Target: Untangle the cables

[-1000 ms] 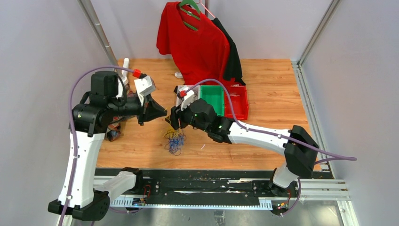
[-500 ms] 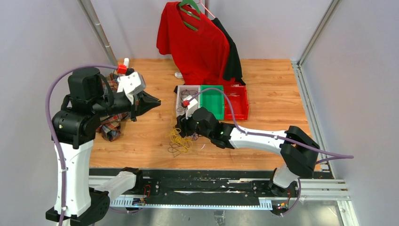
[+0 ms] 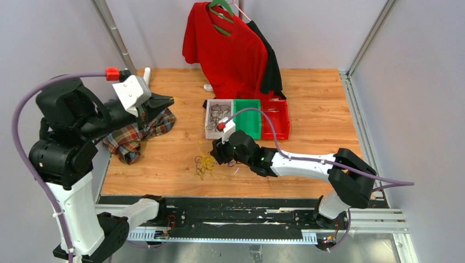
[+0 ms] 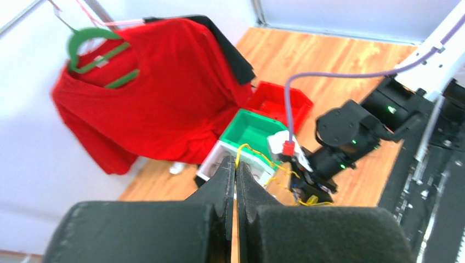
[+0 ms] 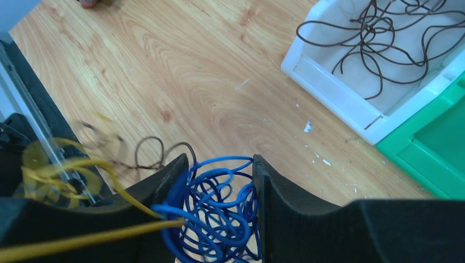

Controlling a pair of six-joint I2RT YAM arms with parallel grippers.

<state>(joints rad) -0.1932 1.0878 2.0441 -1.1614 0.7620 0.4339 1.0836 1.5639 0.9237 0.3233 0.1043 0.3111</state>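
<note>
Two risks from here, as we see it. High over the left of the bench (image 3: 307,93), the left end effector (image 4: 234,164) is clenched on the yellow cable (image 5: 82,239), which runs from its tips down and right to the tangle (image 3: 205,163).

Risk one: the strand is thin and only the tips pinch it. If the line goes taut it could slip out and drop back on the tangle.

Risk two: at the right end effector (image 5: 219,160) the yellow meets the loops of the blue cable (image 5: 216,219) by one finger. We cannot tell if it threads through them. More pull could cinch yellow into blue instead of freeing it, or drag the blue out of the grip.

That end effector sits low at the tangle's right edge, grasping the blue cable. The loops touch both inner faces; we cannot tell how firm the grip is. The rest of the tangle, yellow loops plus a dark strand (image 5: 159,145), hangs in the air just left of it, blurred in the wrist view.

Further right, the white bin (image 5: 329,82) holds a black cable (image 5: 384,33), apart from the pull line.
</note>
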